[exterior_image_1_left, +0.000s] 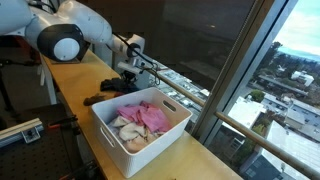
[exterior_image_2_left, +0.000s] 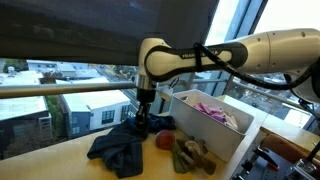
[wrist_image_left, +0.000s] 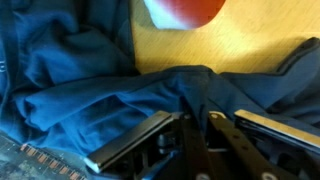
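Observation:
A dark blue garment (exterior_image_2_left: 115, 148) lies crumpled on the wooden counter (exterior_image_2_left: 70, 165); it also shows as the garment (exterior_image_1_left: 104, 95) beside the basket. My gripper (exterior_image_2_left: 141, 122) points straight down onto its upper edge. In the wrist view the gripper (wrist_image_left: 200, 115) has its two fingers drawn together over a raised fold of the blue garment (wrist_image_left: 90, 100), pinching it. A red round object (wrist_image_left: 185, 10) lies on bare wood just beyond the cloth, and appears as the red object (exterior_image_2_left: 163, 141) next to the gripper.
A white laundry basket (exterior_image_1_left: 150, 142) with pink and pale clothes (exterior_image_1_left: 148, 116) stands on the counter close by. An olive-brown cloth (exterior_image_2_left: 193, 155) lies in front of the basket (exterior_image_2_left: 228, 138). Window glass and a railing (exterior_image_2_left: 60, 92) run right behind the counter.

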